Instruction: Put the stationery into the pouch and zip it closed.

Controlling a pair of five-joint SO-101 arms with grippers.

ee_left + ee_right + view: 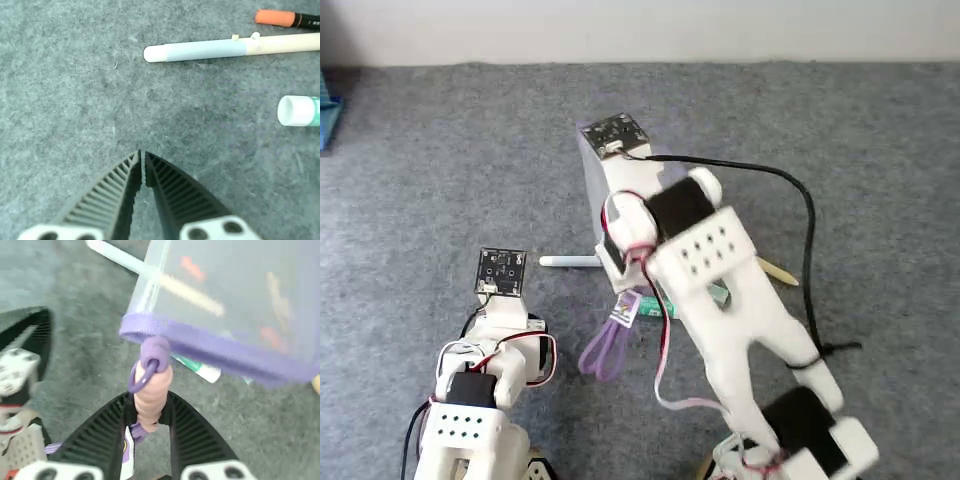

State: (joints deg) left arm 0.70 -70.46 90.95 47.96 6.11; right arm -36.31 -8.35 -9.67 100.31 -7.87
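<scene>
Pouch (235,305) at right tool (149,400), tab (152,382) between its jaws.

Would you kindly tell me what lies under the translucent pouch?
Under the pouch, a blue-capped pen and a green-and-white tube stick out past its edges. Blurred orange shapes show through its wall; whether they lie inside or beneath cannot be told.

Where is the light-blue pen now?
The light-blue pen lies on the carpet ahead of the shut left gripper, beside the orange marker; in the high view its tip pokes out beside the pouch.
</scene>
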